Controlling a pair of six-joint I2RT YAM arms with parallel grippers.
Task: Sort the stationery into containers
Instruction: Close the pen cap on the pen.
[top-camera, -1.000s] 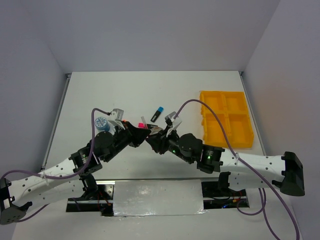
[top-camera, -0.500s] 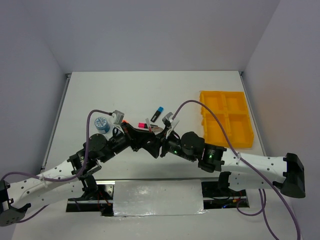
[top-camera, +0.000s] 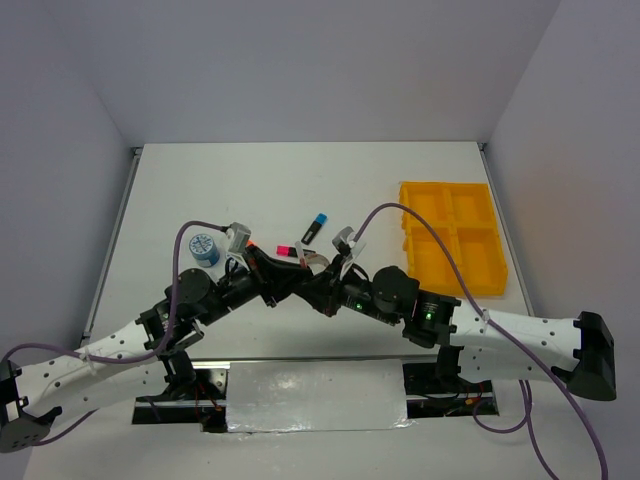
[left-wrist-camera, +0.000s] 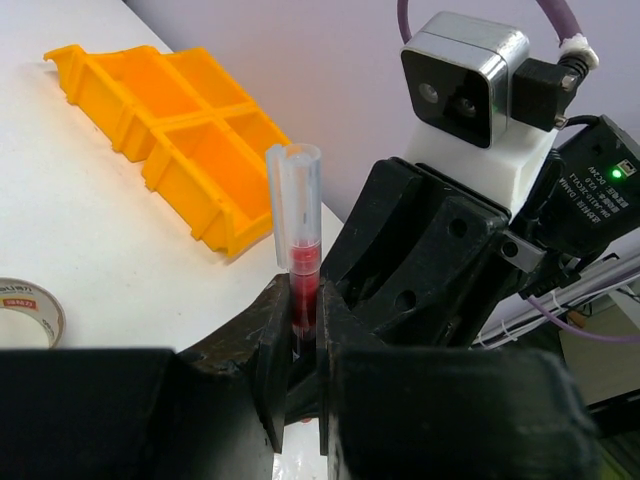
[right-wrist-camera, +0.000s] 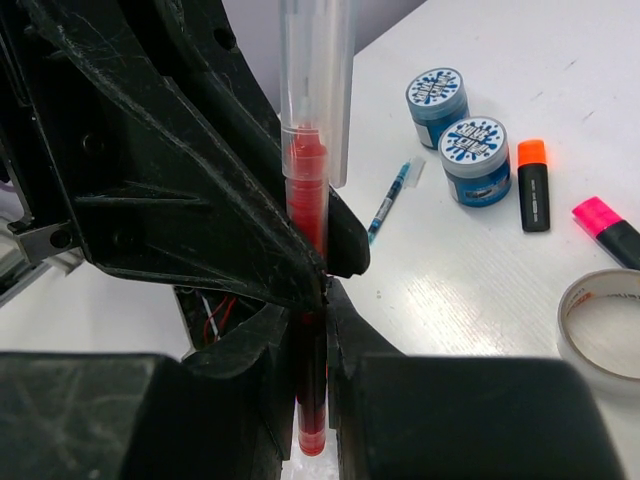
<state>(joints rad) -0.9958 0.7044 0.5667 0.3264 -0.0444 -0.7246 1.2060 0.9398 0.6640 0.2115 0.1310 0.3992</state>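
Observation:
A red pen (left-wrist-camera: 303, 270) with a clear cap (right-wrist-camera: 315, 90) stands between the two grippers, which meet nose to nose above the table's middle. My left gripper (left-wrist-camera: 303, 312) is shut on the pen's red barrel. My right gripper (right-wrist-camera: 312, 300) is shut on the same pen from the opposite side, with the pen's end poking past its jaws. In the top view the left gripper (top-camera: 290, 283) and right gripper (top-camera: 318, 292) touch. The yellow tray (top-camera: 445, 184) lies at the right, with its compartments showing bare in the left wrist view (left-wrist-camera: 160, 110).
Two blue-white jars (right-wrist-camera: 437, 93) (right-wrist-camera: 474, 146), an orange-capped marker (right-wrist-camera: 533, 185), a pink-capped marker (right-wrist-camera: 610, 228), a thin blue pen (right-wrist-camera: 390, 200) and a silvery tape ring (right-wrist-camera: 605, 325) lie on the table. A blue-capped marker (top-camera: 314, 227) lies farther back.
Both wrists have shifted a little. The right gripper now clamps the red pen that the left gripper keeps holding.

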